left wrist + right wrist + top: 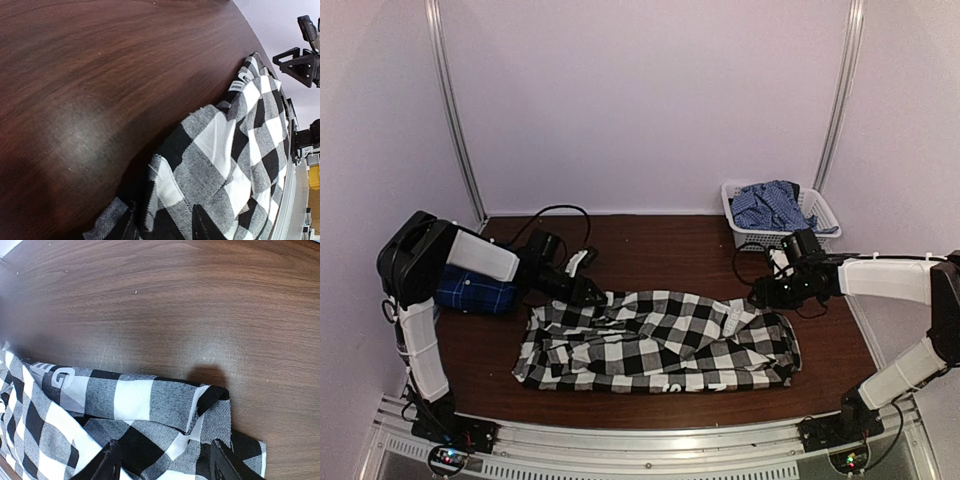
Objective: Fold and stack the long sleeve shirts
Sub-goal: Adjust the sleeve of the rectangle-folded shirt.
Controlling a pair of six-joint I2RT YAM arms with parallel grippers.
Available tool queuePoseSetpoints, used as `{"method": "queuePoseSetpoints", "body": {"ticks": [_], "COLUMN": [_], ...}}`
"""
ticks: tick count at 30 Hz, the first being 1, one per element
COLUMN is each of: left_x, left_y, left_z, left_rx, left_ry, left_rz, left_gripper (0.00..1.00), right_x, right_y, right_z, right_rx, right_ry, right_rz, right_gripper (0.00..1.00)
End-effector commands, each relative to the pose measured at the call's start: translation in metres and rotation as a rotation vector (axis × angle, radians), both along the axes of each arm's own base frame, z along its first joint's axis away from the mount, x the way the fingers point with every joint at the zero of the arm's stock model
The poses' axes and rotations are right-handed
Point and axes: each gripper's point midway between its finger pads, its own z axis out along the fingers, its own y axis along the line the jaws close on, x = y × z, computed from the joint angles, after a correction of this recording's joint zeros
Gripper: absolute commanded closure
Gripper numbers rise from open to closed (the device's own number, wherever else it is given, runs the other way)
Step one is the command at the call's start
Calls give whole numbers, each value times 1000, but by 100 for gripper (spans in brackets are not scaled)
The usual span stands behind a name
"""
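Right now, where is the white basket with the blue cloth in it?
In the top view, the white basket sits at the far right corner of the table, just behind the right claw.

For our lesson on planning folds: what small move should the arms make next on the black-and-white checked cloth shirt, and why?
Probably close both grippers. The left gripper and right gripper each sit open at the far edge of the black-and-white checked cloth shirt, straddling the cloth, and gripping it must come before any fold.
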Motion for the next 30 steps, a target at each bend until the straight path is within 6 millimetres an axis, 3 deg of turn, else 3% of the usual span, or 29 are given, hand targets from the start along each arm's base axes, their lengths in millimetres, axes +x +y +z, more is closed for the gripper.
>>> {"method": "queuePoseSetpoints", "body": {"ticks": [1, 6, 24, 30], "left_x": [26, 31, 26, 23], "left_y": [4, 3, 1, 1], "left_z": [25, 30, 6, 4], "left_rx": [3, 0, 3, -4], "left_ry": [-165, -213, -159, -143], "left_rz": [56, 55, 33, 26], "left_gripper": [63, 61, 68, 81], "right_x": [-3, -4, -6, -5], "right_y": [3, 3, 6, 5], "right_z": [-3, -8, -5, 0], "right_rx": [8, 9, 12, 6], "right_ry": [1, 11, 7, -4], "right_rz": [0, -4, -2, -5], "right_gripper": [39, 38, 39, 38]}}
